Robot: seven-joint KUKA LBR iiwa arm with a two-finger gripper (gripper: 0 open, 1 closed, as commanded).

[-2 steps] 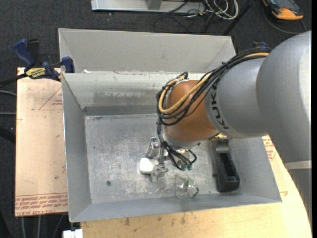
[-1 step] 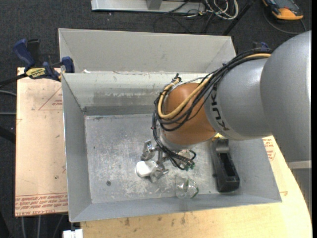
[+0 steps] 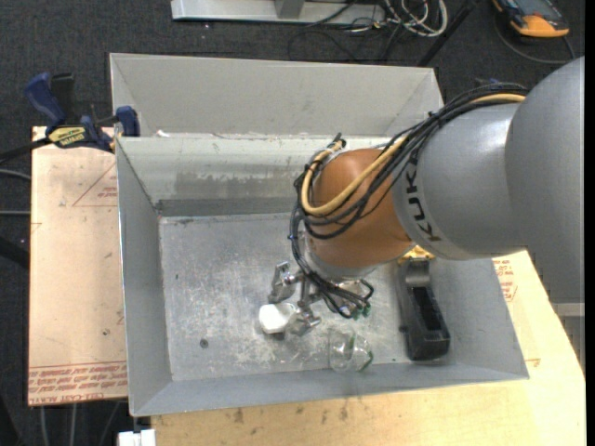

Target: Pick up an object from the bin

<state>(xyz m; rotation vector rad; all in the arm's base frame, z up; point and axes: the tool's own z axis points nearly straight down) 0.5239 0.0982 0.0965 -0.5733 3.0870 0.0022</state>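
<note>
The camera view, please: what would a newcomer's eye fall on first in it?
The big grey arm with its orange cover reaches in from the right over the bin. Its hand is low over the front middle of the floor, close beside a small white lump. A black oblong thing lies along the right wall, and a clear thing by the front wall.

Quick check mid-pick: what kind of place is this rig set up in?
Most likely a robotics lab or test cell: a KUKA arm reaches into a grey metal bin, with dark carpet around it and loose cables behind.
</note>
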